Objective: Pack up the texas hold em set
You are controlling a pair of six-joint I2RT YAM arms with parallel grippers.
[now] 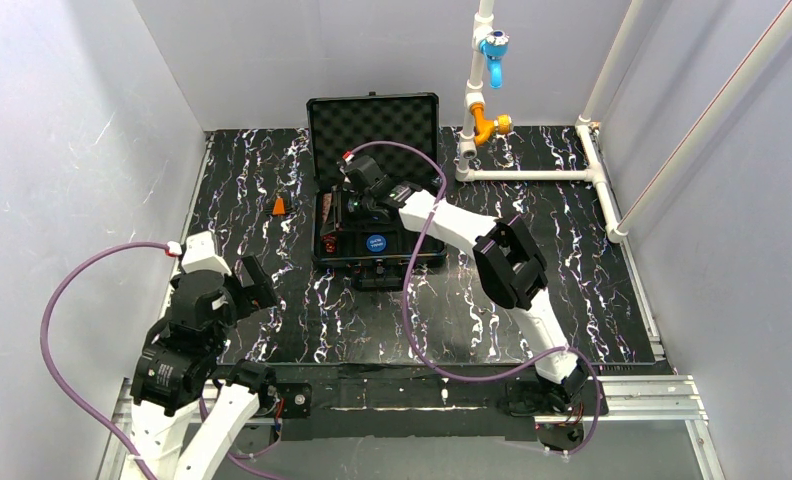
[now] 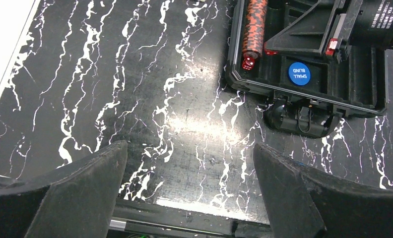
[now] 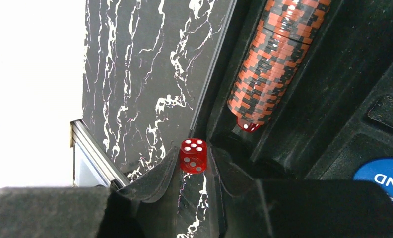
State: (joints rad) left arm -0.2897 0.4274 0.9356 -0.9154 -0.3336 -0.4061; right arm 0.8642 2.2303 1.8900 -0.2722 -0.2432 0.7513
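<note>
One small red die (image 3: 193,154) is being pinched between the fingertips of the right claw (image 3: 193,161), which is being held narrowly closed on it over the left side of the open black briefcase (image 2: 333,105). In the right wrist view the die is being seen against the briefcase's left wall, just where the tray meets the marbled tabletop (image 1: 322,320). Whether it is hanging just inside or just outside that wall cannot be told.

The coming move is being judged to turn on this relation. The free spot lies inward from the claw, towards the near end of the copper-brown chip stack (image 3: 274,64), whose long axis is running front to back along the leftmost slot. The second red die (image 3: 247,126) is already lying in that slot, right at the stack's near end. A small shift towards the tray's middle and a lowering are therefore probably being called for before release.

A blue disc (image 2: 299,73) is lying flat in the compartment to the right of the slot. The left claw (image 2: 188,153) is being held wide open and empty above bare tabletop, well apart from the briefcase, so the right arm is by far the nearer one.
</note>
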